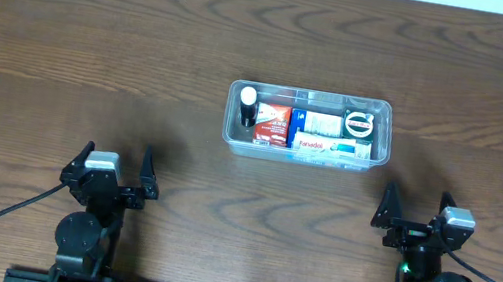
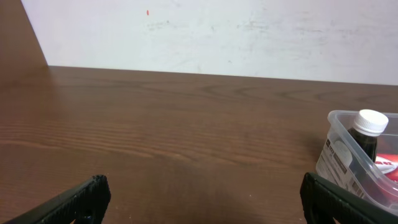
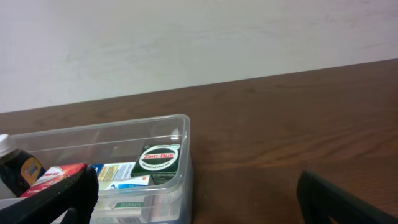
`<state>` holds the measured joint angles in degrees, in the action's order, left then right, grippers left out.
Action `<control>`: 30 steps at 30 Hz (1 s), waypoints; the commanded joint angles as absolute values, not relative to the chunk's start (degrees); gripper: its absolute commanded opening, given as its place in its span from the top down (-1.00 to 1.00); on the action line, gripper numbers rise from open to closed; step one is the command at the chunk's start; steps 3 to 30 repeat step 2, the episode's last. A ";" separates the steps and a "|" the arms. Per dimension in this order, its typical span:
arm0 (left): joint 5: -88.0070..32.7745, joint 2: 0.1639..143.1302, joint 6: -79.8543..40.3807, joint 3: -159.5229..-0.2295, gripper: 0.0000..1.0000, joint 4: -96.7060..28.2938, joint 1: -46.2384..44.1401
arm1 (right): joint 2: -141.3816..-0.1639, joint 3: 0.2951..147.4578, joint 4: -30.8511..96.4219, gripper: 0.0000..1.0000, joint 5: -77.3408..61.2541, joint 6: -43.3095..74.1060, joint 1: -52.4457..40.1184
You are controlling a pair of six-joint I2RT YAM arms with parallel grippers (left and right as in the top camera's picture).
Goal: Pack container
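Jaws on both arms gape empty; clear, rimmed container (image 1: 314, 94) holds small boxes (image 1: 275, 122).

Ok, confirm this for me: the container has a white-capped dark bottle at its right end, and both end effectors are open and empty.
Wrong on one point: the overhead view shows the bottle standing at the left end of the container, not the right. The rest holds: left end effector and right end effector are both open and empty.
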<state>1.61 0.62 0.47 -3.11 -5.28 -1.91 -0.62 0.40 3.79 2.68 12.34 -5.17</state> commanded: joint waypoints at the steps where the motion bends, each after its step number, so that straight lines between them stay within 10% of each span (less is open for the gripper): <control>1: 0.62 0.23 1.48 -1.06 -0.96 -5.69 -1.52 | -0.32 0.30 4.03 -0.98 2.55 11.51 -5.54; 30: 0.62 0.23 1.48 -1.06 -0.96 -5.67 -1.52 | -0.32 0.30 4.03 -0.98 2.55 11.51 -5.54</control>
